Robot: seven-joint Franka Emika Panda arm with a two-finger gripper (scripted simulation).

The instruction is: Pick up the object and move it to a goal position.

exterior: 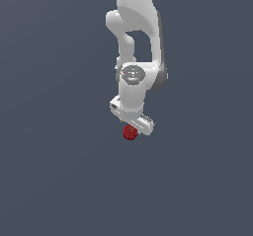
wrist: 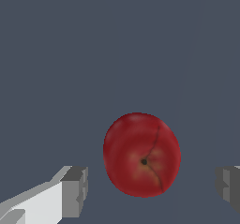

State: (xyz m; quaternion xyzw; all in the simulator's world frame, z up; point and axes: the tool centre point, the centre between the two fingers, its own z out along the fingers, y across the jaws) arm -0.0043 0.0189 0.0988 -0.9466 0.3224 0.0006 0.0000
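The object is a dark-red round apple with a small dark dimple and a crease, lying on the flat grey surface. In the exterior view the object peeks out just below the white gripper, which hangs over it from the arm above. In the wrist view the gripper is open: one grey fingertip stands on one side of the apple and the other fingertip far on the opposite side, with clear gaps to the apple on both sides.
A plain dark grey surface stretches all around. The white arm rises from the gripper toward the top of the exterior view.
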